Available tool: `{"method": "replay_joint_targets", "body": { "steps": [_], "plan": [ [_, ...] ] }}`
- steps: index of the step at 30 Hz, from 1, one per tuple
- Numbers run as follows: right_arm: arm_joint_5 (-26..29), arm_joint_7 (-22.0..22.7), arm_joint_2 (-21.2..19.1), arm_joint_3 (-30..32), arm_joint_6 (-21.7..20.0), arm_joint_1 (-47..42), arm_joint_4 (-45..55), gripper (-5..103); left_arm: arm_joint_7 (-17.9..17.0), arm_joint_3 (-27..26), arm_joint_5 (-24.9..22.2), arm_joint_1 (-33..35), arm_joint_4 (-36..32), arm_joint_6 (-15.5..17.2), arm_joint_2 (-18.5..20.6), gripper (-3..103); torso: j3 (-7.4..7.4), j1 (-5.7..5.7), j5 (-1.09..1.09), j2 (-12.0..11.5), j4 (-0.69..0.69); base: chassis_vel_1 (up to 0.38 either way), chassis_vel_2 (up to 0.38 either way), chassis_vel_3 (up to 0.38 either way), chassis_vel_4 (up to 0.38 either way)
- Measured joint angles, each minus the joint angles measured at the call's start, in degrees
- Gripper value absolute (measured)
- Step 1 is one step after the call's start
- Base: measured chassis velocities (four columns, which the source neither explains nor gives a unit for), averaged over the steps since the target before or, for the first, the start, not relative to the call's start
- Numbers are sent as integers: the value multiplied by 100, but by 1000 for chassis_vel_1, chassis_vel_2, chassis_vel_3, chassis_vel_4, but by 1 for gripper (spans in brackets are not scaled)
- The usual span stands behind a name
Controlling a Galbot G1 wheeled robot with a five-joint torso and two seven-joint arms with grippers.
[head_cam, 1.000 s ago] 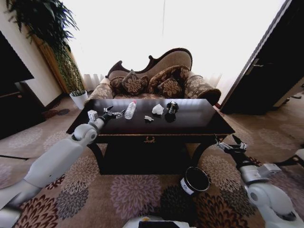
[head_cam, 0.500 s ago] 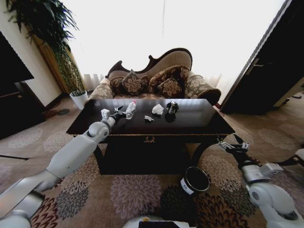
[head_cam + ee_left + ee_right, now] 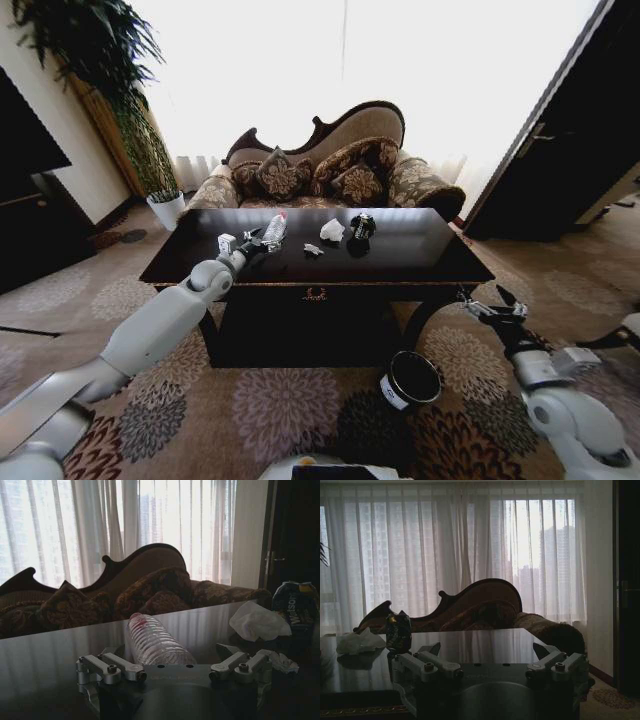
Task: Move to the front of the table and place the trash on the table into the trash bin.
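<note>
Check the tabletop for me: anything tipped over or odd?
A clear plastic bottle lies on its side on the table, right ahead of the open left tool. Beside it are a white tissue wad and a crumpled black package.

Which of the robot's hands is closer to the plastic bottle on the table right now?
Left. The left hand is open over the table, right at the plastic bottle lying there. The right hand is open too, off the table's right end, above its top.
</note>
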Motion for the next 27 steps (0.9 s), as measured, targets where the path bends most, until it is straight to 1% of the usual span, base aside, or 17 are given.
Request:
{"method": "replay_joint_targets", "body": {
  "steps": [5, 9, 15, 20, 26, 27],
  "plan": [
    [4, -5, 14, 37, 14, -73, 31, 100, 4, -88, 78, 102, 86, -35, -68, 100, 0, 0, 0, 0, 0, 0, 0, 0, 0],
    [84, -38, 43, 161, 22, -218, 250, 100, 35, -135, 178, 113, 253, -112, -230, 100, 0, 0, 0, 0, -1, 0, 0, 0, 0],
    [98, -32, 32, 237, 11, -216, 389, 100, 55, -129, 256, 110, 388, -138, -397, 100, 0, 0, 1, 0, -1, 0, 0, 0, 0],
    [74, -24, 57, 209, 12, -248, 297, 100, 109, -189, 414, 216, 494, -189, -512, 100, 0, 0, 1, 0, -1, 0, 0, 0, 0],
    [-26, -40, 143, 130, 52, -296, 226, 100, 116, -194, 523, 223, 575, -229, -557, 100, 0, 0, 1, 0, -1, 0, 0, 0, 0],
    [-45, -46, 158, 116, 62, -305, 216, 100, 121, -194, 563, 217, 604, -249, -563, 102, 0, 0, 1, 0, -1, 0, 0, 0, 0]
  ]
}}
